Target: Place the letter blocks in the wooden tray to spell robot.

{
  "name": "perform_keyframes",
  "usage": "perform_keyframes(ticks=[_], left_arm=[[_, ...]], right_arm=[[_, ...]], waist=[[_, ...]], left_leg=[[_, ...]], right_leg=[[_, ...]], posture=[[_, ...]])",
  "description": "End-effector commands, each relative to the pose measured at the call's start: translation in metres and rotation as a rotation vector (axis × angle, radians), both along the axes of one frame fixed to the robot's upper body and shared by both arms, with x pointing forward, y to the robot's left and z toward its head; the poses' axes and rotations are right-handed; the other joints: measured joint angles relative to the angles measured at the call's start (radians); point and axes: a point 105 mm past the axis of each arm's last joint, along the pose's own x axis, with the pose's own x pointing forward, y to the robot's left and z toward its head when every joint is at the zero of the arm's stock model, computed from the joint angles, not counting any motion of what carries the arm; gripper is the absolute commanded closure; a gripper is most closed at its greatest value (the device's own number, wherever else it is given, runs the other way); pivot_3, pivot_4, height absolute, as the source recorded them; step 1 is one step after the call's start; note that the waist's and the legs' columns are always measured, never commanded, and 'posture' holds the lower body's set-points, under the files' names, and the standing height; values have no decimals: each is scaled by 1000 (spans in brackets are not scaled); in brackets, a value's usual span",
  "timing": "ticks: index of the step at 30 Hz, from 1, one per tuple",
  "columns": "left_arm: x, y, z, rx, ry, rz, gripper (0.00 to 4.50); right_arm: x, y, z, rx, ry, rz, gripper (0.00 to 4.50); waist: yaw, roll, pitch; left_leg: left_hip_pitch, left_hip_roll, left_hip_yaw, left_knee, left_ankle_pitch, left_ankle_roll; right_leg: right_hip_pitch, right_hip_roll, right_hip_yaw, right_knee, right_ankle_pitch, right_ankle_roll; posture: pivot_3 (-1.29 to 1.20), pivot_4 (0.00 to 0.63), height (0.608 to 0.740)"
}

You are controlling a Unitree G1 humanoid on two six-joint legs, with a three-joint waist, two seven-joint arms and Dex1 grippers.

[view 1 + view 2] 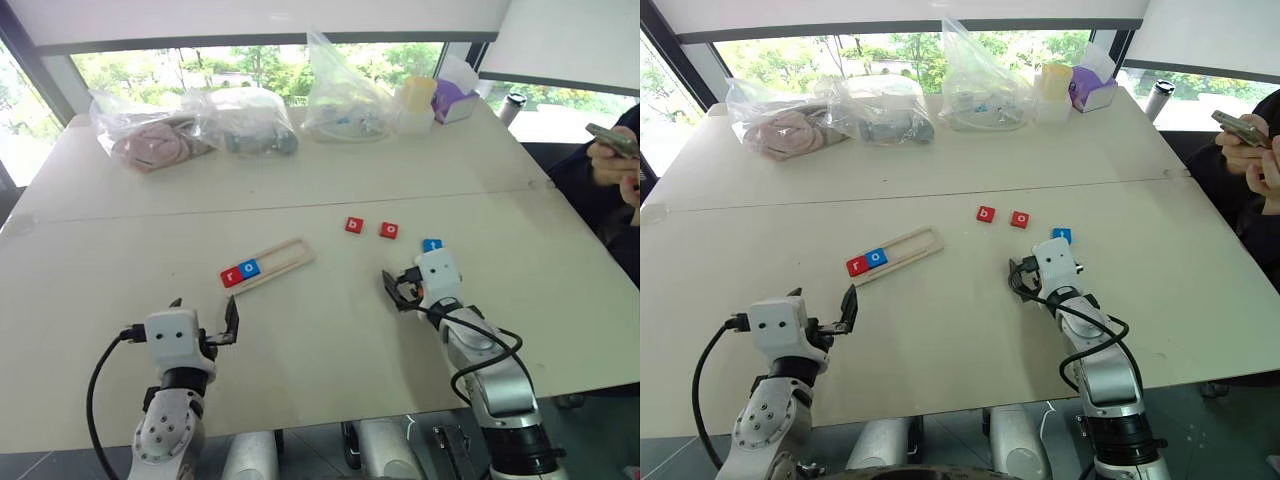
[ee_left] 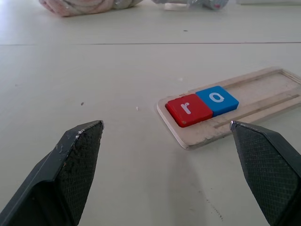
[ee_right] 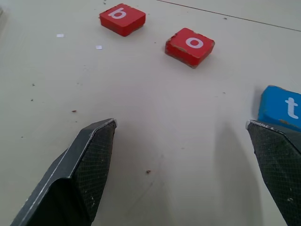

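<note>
Left claw [image 1: 205,322], right claw [image 1: 398,288] agape.

Pale table [image 1: 330,330] | wooden tray [image 1: 268,264] at centre, angled toward 2 o'clock | loose at 3 o'clock of tray: red b block [image 1: 354,225], red o block [image 1: 389,230], blue t block [image 1: 432,245] | far edge, 12 o'clock: plastic bags [image 1: 200,125], yellow cup [image 1: 417,97], purple box [image 1: 455,100]

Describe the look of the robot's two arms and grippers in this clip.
Silver-grey jointed forearms, each ending in a white boxy wrist block. The left gripper and right gripper have two black fingers with crosshatched pads. A black cable loops beside each arm.
</note>
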Motion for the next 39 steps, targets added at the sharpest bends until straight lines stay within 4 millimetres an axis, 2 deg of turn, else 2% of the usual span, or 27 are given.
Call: perform_keyframes(ticks=[1, 5, 24, 30, 34, 39], left_arm=[[1, -1, 7, 17, -31, -5, 0], [3, -3, 11, 16, -53, -24, 0], [1, -4, 10, 19, -45, -27, 0], [5, -7, 16, 44, -67, -83, 0], [11, -7, 32, 77, -101, -203, 0], [19, -3, 44, 100, -75, -408, 0]], right_arm=[[-1, -1, 17, 3, -65, -15, 33], [-2, -2, 16, 5, -60, -23, 33], [0, 1, 18, -2, -64, 2, 33], [5, 1, 25, -25, -97, 26, 33], [13, 16, 48, -105, -184, 201, 33], [21, 23, 66, -126, -163, 391, 33]], waist=[[0, 0, 0], [1, 0, 0], [0, 0, 0], [0, 0, 0], [0, 0, 0], [1, 0, 0]], left_leg=[[0, 0, 0, 0, 0, 0], [0, 0, 0, -1, 0, 0], [0, 0, 0, 0, 0, 0], [0, 0, 0, 0, 0, 0], [0, 0, 0, 0, 0, 0], [1, 0, 0, 0, 0, 0]], right_leg=[[0, 0, 0, 0, 0, 0], [0, 0, 0, 0, 0, 0], [0, 1, 0, 1, 0, 0], [0, 1, 0, 1, 0, 0], [0, 1, 0, 2, 0, 0], [1, 1, 0, 4, 0, 0]], posture=[[0, 150, 740], [0, 150, 740], [0, 150, 740], [0, 150, 740], [0, 150, 740], [0, 150, 740]])
